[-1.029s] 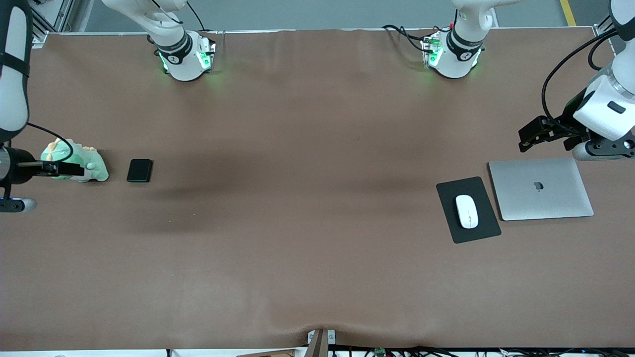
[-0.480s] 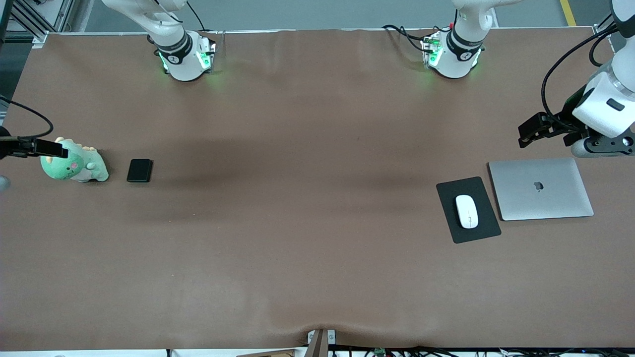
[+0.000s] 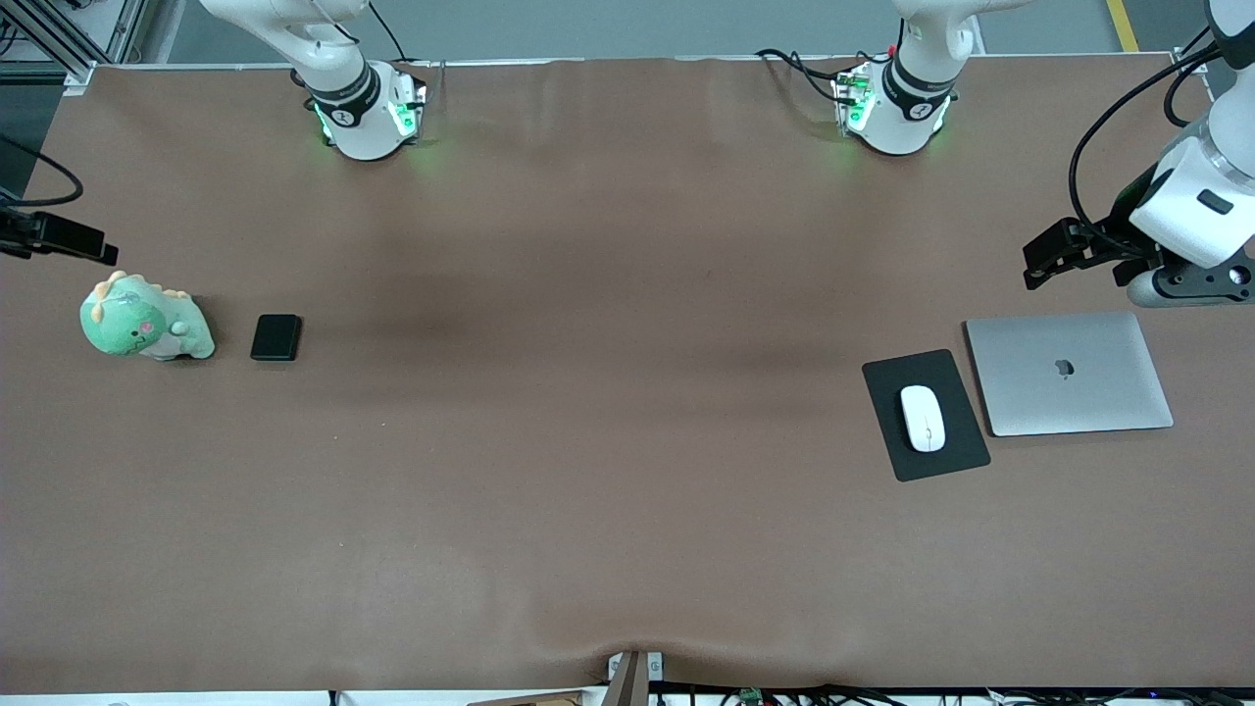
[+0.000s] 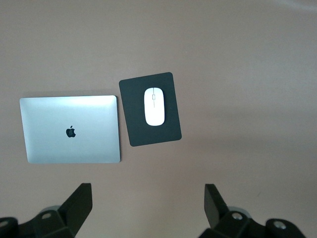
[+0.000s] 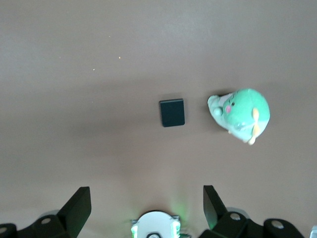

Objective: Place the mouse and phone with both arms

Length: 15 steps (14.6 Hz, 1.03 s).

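Glossy white oval mouse on flat black mouse pad; matte black phone well apart. Left gripper, right gripper: released, empty.

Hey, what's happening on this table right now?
Nothing is held. The mouse lies on the black mouse pad beside a closed laptop; the phone lies beside a green plush toy. The left gripper hovers open near the laptop, and the right gripper hovers open near the toy.
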Tool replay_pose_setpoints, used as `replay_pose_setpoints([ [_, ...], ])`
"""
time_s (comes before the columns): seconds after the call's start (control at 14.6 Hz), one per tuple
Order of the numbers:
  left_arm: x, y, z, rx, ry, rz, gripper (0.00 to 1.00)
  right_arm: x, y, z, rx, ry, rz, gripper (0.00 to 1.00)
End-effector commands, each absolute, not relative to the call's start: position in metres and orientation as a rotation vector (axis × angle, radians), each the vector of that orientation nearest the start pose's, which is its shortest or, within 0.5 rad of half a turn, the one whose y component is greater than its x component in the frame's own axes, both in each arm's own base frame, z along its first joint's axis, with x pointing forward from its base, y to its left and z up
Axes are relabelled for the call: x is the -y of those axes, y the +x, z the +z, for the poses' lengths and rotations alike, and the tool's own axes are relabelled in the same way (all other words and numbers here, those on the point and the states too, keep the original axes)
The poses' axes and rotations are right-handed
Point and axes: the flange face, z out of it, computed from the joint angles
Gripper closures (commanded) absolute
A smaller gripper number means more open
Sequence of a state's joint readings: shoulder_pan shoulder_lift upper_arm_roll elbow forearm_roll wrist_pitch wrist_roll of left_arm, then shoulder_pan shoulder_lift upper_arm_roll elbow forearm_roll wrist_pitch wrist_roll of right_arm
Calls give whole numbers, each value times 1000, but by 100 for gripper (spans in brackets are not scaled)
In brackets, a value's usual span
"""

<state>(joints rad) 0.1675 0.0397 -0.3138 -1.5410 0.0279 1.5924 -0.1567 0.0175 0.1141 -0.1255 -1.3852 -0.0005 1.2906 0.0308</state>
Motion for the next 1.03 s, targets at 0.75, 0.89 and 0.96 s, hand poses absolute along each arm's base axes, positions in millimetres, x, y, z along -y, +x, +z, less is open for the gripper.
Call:
replay_pose_setpoints([
  [0.75, 69, 557, 641, -6, -3128, -74, 0, 6, 514, 632, -434, -3057, 214, 0],
  [0.89, 68, 558, 648, -6, -3132, -97, 0, 10, 515, 632, -436, -3056, 216, 0],
  [0.96, 66, 559, 647, 1, -3133, -98, 0, 10, 515, 632, -427, -3057, 216, 0],
])
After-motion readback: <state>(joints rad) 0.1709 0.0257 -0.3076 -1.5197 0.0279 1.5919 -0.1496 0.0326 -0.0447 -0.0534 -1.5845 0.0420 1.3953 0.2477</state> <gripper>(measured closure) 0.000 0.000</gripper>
